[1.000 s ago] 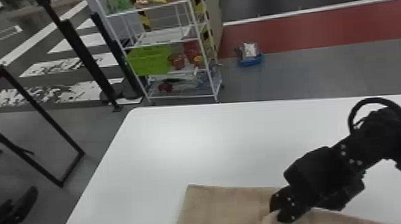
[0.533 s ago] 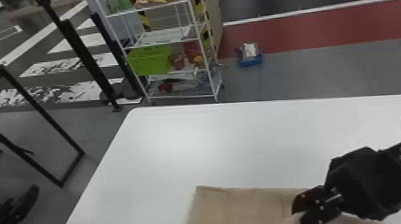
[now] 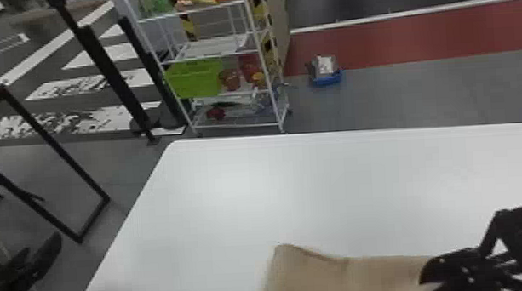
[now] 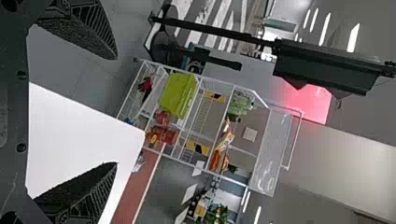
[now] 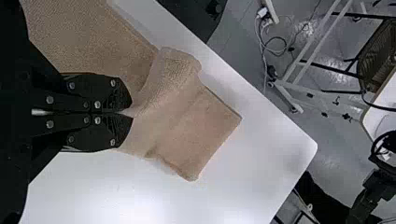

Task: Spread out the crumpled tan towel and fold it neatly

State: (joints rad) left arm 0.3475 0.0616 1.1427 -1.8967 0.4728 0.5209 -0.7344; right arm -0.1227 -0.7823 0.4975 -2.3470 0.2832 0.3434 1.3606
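Head view. The right gripper (image 3: 439,272) is at the tan towel (image 3: 344,279). Relative to this gripper, the towel extends to the robot's left, over the white table (image 3: 317,187), with one corner pointing away from the robot. The left gripper (image 3: 43,246) is well apart from the towel, outside the table's left edge; its two fingers are separated. Ahead of the left gripper and to its right, past the table's far edge, stands a wire shelf unit (image 3: 221,53) with a green bin (image 3: 195,78). A blue container (image 3: 327,79) is on the floor to the right of the shelf unit.

Left wrist view. The fingers of the left gripper (image 4: 116,111) are spread wide, with nothing clamped between them. The table corner reaches between the fingers; the shelf unit is located beyond the fingertips.

Right wrist view. The fingers of the right gripper (image 5: 132,111) are pressed together, clamped on a gathered pinch of the towel. Just beyond the fingertips, the cloth forms a raised, rounded fold. Past this fold is a flatter section ending in a straight edge. Another broad section extends alongside one finger. The table corner is beyond the towel.
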